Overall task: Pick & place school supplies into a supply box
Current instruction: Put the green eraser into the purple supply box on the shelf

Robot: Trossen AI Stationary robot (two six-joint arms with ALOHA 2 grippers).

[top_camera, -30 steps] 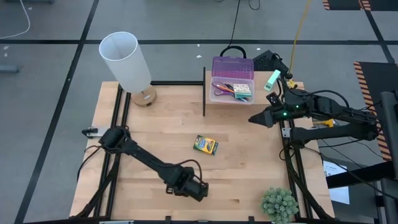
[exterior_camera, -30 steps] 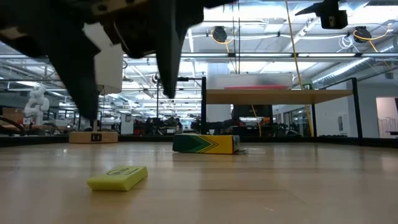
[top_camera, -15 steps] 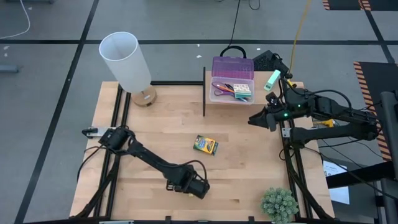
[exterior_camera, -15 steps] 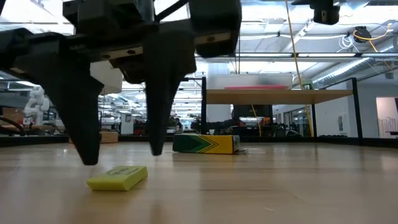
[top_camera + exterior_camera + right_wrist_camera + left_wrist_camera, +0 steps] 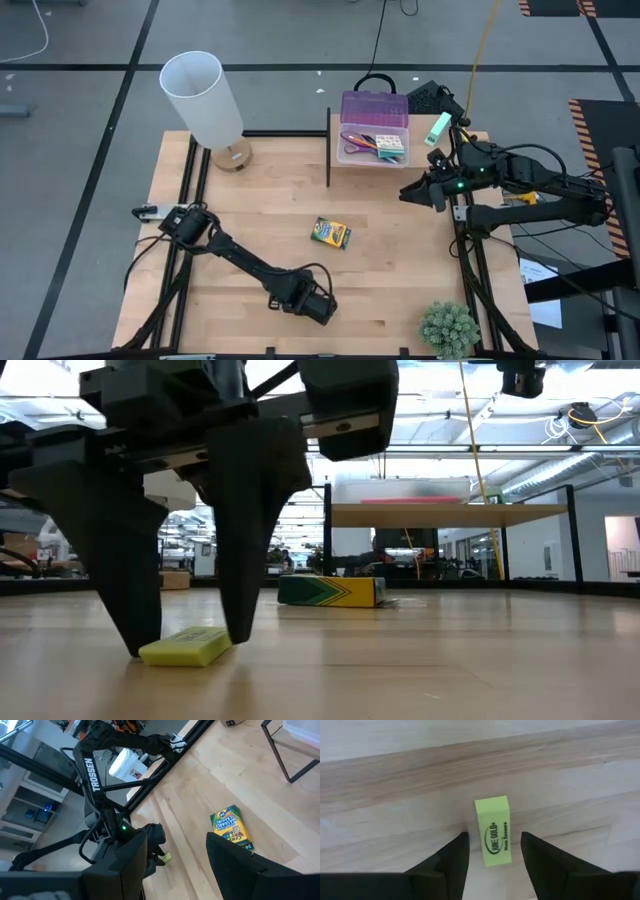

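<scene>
yellow eraser [image 5: 494, 830] flat, lengthwise between left gripper [image 5: 491, 851] fingers

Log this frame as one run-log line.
left gripper: open, straddling yellow eraser on table | right gripper: open, idle near box | crayon box: mid-table, not packed

We look straight down from overhead and level from the tabletop. Both wrist cameras, one very close, share the yellow eraser [image 5: 494, 831] with us.
</scene>
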